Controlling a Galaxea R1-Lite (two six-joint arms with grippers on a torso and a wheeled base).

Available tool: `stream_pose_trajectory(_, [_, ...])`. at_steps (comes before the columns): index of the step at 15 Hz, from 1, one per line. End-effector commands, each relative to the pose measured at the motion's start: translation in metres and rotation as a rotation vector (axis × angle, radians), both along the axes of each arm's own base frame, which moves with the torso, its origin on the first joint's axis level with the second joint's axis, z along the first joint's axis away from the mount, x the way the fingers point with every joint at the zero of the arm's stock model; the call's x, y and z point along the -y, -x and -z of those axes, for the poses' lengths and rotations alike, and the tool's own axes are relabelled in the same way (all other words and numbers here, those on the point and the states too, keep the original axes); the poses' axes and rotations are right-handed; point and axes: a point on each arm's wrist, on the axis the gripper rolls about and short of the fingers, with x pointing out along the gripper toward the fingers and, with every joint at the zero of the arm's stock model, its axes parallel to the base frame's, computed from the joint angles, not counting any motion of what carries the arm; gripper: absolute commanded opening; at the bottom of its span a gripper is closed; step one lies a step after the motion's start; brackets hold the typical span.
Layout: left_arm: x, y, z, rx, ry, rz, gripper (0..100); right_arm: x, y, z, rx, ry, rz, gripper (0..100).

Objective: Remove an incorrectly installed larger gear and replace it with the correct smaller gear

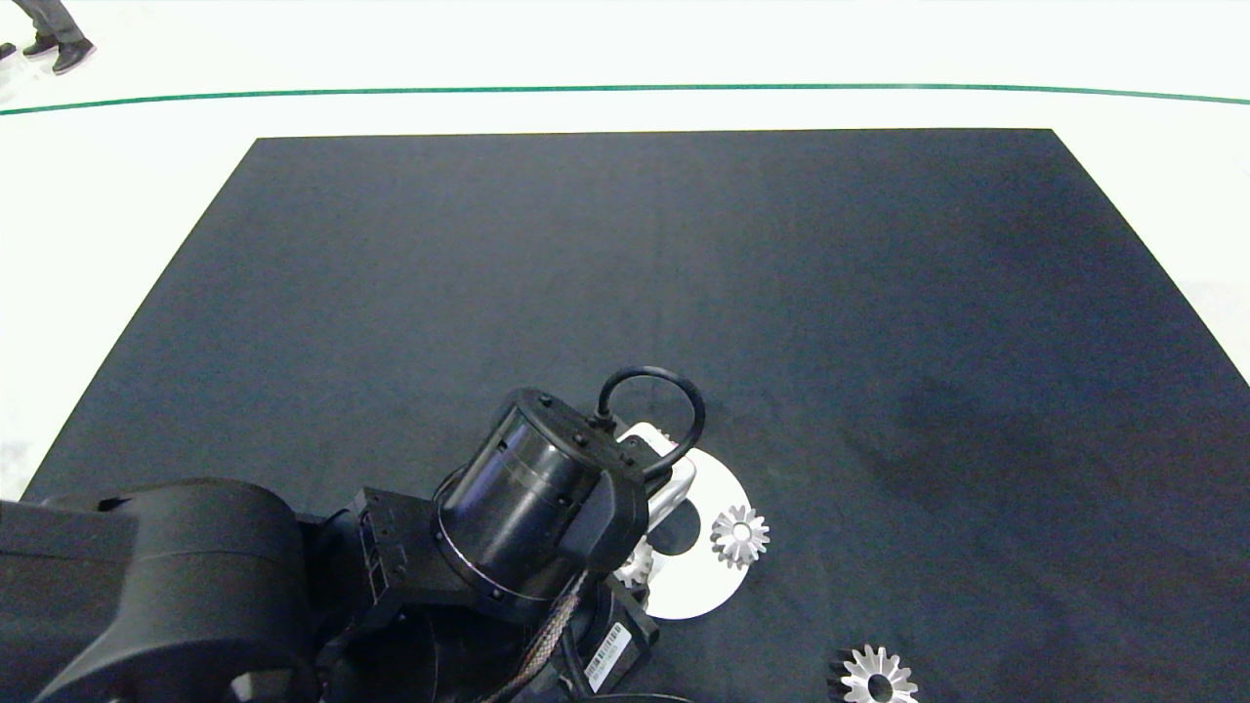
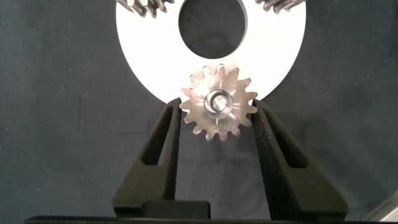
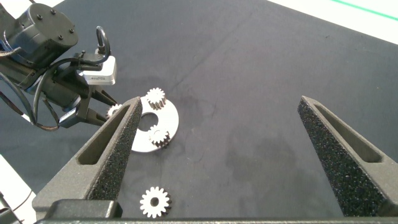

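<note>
Head view: my left arm comes in from the lower left and hangs over the white disc (image 1: 698, 586) near the mat's front edge; it hides its own gripper here; one plugged gear (image 1: 739, 536) sits on the disc's right side; the larger gear (image 1: 872, 676) lies flat on the black mat (image 1: 684, 293), off the disc to the right and well apart from it; a person's shoes (image 1: 59, 49) show at the far left; my right arm is not in this view.

Left wrist view: the left gripper (image 2: 216, 121) has its fingers (image 2: 166, 143) closed against opposite teeth of the smaller gear (image 2: 217, 102); the gear lies flat, bore upward, overlapping the disc's near rim; a gear has no long axis, so its bore is the reference; I judge that the bore is already on its peg, which I can see inside it.

Right wrist view: the right gripper (image 3: 221, 155) is released, fingers wide apart, raised above the mat; the larger gear lies nearest it; the disc lies beyond.
</note>
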Motion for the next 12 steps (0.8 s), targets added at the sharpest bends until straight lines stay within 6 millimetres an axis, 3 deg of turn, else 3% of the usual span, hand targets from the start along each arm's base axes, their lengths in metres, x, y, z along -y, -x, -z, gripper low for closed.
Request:
stream_pose_trajectory(1, [-0.0024,0.0009,-0.0002,0.002,-0.004,-0.004,13,0.0000,0.0000,0.0000,0.001,0.001,0.002,100])
stream_pose_trajectory(12, [-0.0084,0.0045,0.0024,0.004,-0.018,-0.016,13,0.0005,0.0003,-0.0007,0.004,-0.003,0.002,100])
